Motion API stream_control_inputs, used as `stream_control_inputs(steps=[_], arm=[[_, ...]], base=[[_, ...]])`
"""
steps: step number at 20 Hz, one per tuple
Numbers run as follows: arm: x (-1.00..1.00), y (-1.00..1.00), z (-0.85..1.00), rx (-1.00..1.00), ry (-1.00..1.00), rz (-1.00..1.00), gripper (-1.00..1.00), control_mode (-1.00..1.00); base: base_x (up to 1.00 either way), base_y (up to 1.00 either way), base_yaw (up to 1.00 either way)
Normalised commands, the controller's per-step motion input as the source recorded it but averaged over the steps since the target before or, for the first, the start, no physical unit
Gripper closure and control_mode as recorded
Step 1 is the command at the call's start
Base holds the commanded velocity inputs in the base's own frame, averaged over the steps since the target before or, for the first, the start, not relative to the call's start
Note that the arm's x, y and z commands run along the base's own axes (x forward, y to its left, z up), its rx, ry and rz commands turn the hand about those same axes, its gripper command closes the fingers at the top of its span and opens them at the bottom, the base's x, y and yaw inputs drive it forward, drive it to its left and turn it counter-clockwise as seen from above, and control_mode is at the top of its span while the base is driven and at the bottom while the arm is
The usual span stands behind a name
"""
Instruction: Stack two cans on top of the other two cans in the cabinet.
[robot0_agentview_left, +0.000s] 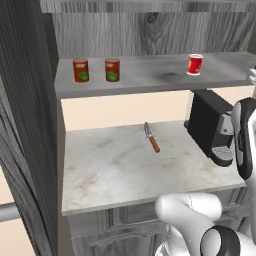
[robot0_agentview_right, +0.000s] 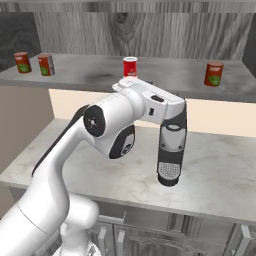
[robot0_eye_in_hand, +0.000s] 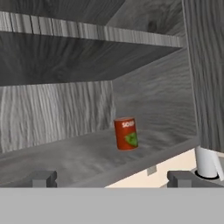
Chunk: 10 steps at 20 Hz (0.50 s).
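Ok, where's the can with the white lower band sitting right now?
The white-banded can stands alone mid-shelf in the cabinet in the right base view, just behind the arm, between the left pair of cans and the far-right can.

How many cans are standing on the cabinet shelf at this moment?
4, none stacked: two side by side at the left end, a white-banded one mid-shelf, and one at the right end.
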Motion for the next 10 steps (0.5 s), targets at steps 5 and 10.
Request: stream_control_inputs(steps=[5, 10], arm=[[0.00, -0.11, 0.00, 0.00, 0.07, 0.00, -1.00, -1.00], [0.10, -0.06, 0.05, 0.00, 0.11, 0.00, -1.00, -1.00]], base=[[0.00, 0.00, 0.00], [0.00, 0.00, 0.00]])
